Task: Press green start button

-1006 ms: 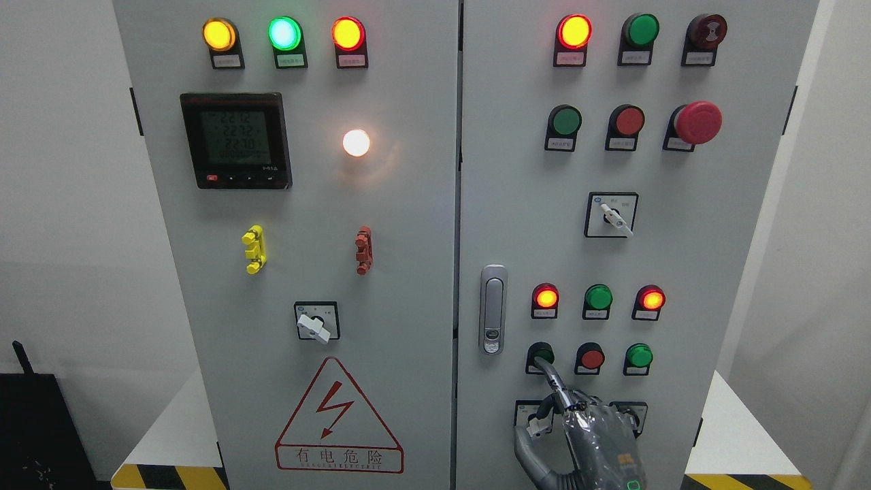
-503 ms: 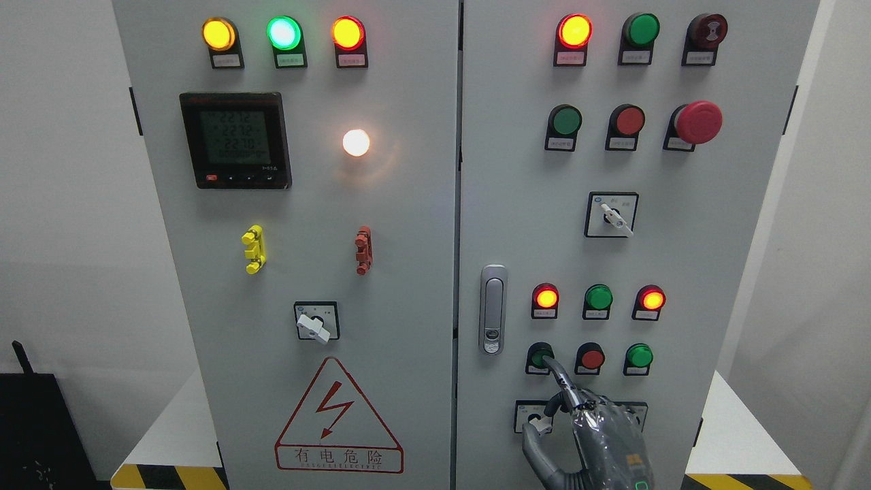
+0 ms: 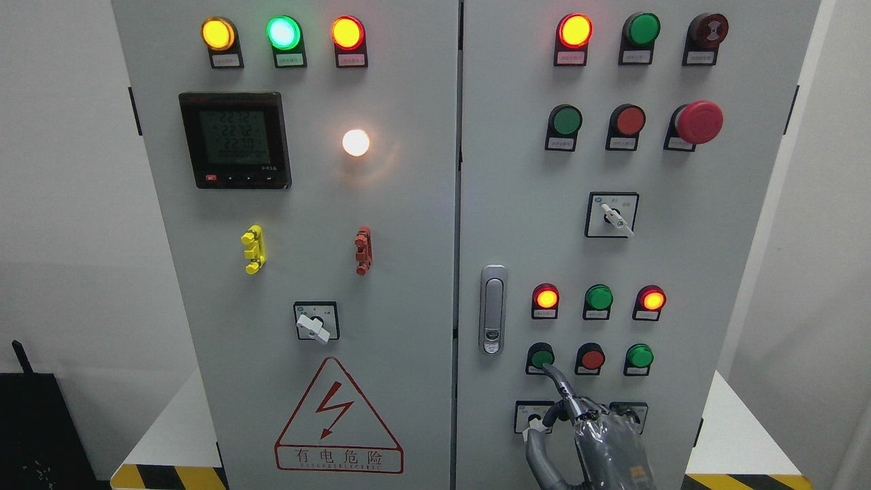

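Pointing one extended finger, others curled, your right hand (image 3: 599,442) sits just below the green button (image 3: 541,356) near the panel's bottom edge.

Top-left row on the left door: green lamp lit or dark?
Lit. The green lamp glows bright with a pale centre, unlike the dull green lamp on the right door.

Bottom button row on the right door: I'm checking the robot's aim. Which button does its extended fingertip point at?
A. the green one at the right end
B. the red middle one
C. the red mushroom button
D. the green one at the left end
D: the right hand extends one finger up to just below the left-end green button, well clear of the red button beside it.
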Available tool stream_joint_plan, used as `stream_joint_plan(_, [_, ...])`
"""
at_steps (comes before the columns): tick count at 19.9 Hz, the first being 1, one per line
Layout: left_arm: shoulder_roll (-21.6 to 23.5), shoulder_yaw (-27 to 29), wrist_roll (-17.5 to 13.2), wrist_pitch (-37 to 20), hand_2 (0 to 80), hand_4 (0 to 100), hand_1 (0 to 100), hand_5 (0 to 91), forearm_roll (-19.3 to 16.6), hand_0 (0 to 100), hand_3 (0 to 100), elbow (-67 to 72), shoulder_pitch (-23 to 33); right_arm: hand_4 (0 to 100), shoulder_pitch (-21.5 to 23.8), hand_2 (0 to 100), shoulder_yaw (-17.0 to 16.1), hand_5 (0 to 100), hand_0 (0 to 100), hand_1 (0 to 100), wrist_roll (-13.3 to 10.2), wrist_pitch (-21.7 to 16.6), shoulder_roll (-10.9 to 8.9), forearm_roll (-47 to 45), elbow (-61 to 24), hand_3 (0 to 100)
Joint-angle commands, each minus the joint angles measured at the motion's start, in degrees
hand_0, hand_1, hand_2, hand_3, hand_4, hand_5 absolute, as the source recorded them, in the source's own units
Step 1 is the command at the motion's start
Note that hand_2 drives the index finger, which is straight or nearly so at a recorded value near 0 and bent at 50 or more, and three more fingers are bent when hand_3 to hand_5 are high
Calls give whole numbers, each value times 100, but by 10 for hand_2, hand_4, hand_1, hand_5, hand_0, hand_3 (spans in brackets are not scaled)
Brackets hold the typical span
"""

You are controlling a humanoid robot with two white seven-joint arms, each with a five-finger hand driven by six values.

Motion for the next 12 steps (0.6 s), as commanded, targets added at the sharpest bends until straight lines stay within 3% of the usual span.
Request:
stream_joint_plan(1, [0,0,-1,0,0,0,556,0,0,120,0,0,0,557,152,0,-167,431,789,399,11,8,8,-515,-316,612])
stream_joint_plan(6, [0,0,-1,0,0,0,556,0,0,120,0,0,0,507,380,0,-159,344,787,367,11,61,-1,-1165,-509,568])
stream_joint_plan(12, [0,0,-1,0,0,0,556,0,0,120,0,0,0,386,627,0,-89,225,664,289,178,149,-1,-2202,-615,437])
